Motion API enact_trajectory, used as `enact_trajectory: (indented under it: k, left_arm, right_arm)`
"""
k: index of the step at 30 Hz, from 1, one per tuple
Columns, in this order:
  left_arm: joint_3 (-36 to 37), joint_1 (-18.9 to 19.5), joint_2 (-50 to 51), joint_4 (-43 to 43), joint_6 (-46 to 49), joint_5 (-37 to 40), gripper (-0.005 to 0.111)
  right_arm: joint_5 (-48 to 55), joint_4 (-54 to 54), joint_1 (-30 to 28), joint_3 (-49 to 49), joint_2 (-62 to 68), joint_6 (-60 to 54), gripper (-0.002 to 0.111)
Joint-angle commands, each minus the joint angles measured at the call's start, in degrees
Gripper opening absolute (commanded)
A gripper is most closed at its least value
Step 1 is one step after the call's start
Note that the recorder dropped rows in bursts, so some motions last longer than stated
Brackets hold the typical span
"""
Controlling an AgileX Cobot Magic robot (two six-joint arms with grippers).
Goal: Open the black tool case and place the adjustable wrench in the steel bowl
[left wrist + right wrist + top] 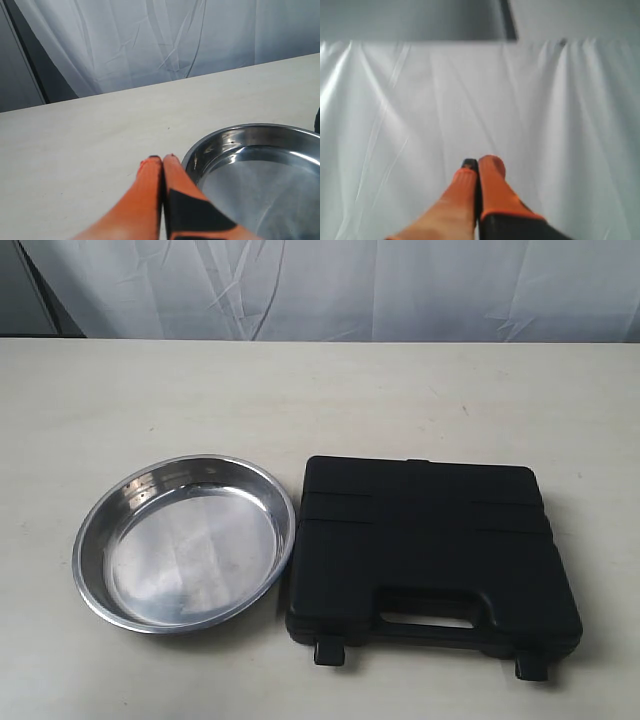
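The black tool case (pixel 430 550) lies closed on the table at the right, its cut-out handle and two latches toward the front edge. To its left rests the steel bowl (pixel 185 542), empty; its rim also shows in the left wrist view as the steel bowl (pixel 260 170). The adjustable wrench is hidden. Neither arm appears in the exterior view. My left gripper (pixel 161 159) is shut with nothing in it, its orange fingers pressed together well above the table. My right gripper (pixel 481 162) is shut and empty, pointing at the white curtain.
A white curtain (pixel 330 285) hangs behind the table's far edge. The pale tabletop (pixel 200 400) stretches behind the bowl and case. A dark vertical post (pixel 27 55) stands at the curtain's edge.
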Motion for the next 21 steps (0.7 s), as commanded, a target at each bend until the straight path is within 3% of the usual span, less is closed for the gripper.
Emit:
enact_trajectory:
  k: [1,4,7,9,12,14,18,21]
  left_arm:
    - [0.04,-0.12,0.20,-0.24,-0.27,0.12,0.000]
    - [0.04,-0.12,0.20,-0.24,-0.27,0.12,0.000]
    - [0.04,-0.12,0.20,-0.24,-0.27,0.12,0.000]
    - [0.04,-0.12,0.20,-0.24,-0.27,0.12,0.000]
    - [0.04,-0.12,0.20,-0.24,-0.27,0.12,0.000]
    - [0.04,-0.12,0.20,-0.24,-0.27,0.12,0.000]
    - [0.04,-0.12,0.20,-0.24,-0.27,0.12,0.000]
    - [0.04,-0.12,0.20,-0.24,-0.27,0.12,0.000]
  right_arm:
    - [43.28,-7.50,-0.22,-16.60,17.65,-1.66,-0.001]
    - [73.50,-7.78,-0.22,-29.47,32.23,-5.13,-0.001]
    - [88.24,-7.66,2.80,-35.70,43.54,-5.13,-0.001]
    - [89.23,-8.05,10.82,-34.87,48.42,-5.13,-0.001]
    - [87.77,-13.98,29.82,-27.56,52.48,-5.13,-0.001]
    - [83.76,-16.39,37.70,-22.92,53.94,-5.13,-0.001]
    - [77.66,-16.20,42.70,-18.93,56.40,-5.13,0.003]
    - [72.59,-15.00,42.70,-17.49,59.95,-5.13,0.034]
